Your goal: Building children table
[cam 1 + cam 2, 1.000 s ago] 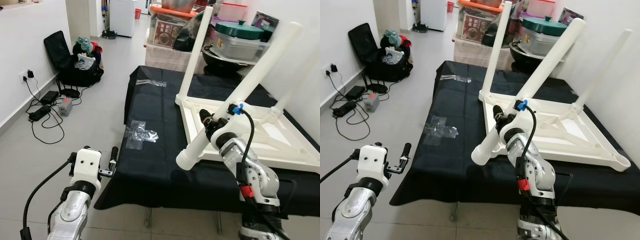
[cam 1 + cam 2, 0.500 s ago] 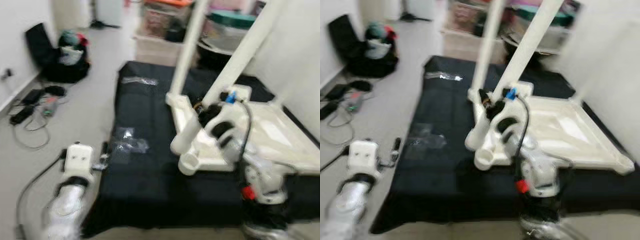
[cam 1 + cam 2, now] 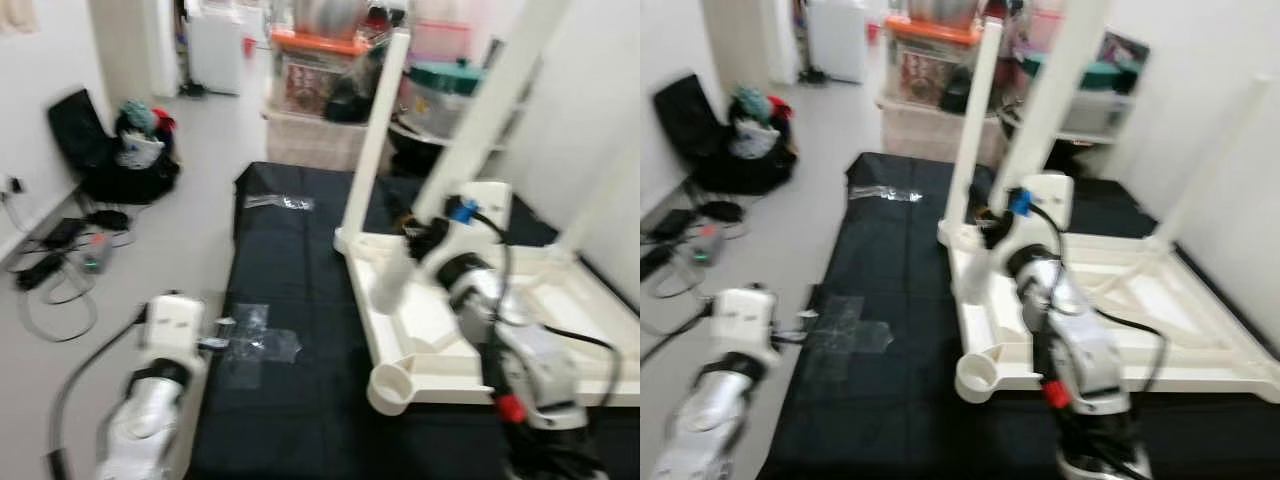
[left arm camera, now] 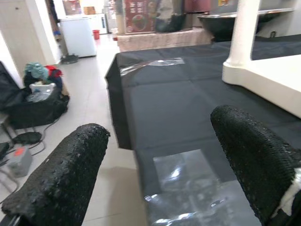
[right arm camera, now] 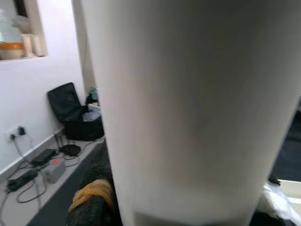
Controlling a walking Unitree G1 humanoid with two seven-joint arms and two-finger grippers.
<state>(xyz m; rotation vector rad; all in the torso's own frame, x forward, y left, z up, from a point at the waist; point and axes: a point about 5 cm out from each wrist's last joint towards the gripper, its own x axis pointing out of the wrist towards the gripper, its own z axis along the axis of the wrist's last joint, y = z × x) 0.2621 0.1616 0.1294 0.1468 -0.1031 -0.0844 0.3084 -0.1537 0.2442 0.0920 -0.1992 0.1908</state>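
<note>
Black-draped table (image 3: pixel 290 260) filled the centre of the frame; the white plastic children's table top (image 3: pixel 560 330) lay upside down on its right half, two legs already upright. Loose white tubular leg (image 3: pixel 1040 130) rose steeply toward upper right, its lower end above the near corner socket (image 3: pixel 980 377) at bottom centre. Right gripper (image 3: pixel 420 238) was clamped on that leg mid-length, nearer arm. Left gripper (image 4: pixel 164 165) hung wide open, holding nothing, lower left beside clear plastic wrap (image 3: pixel 255 345).
</note>
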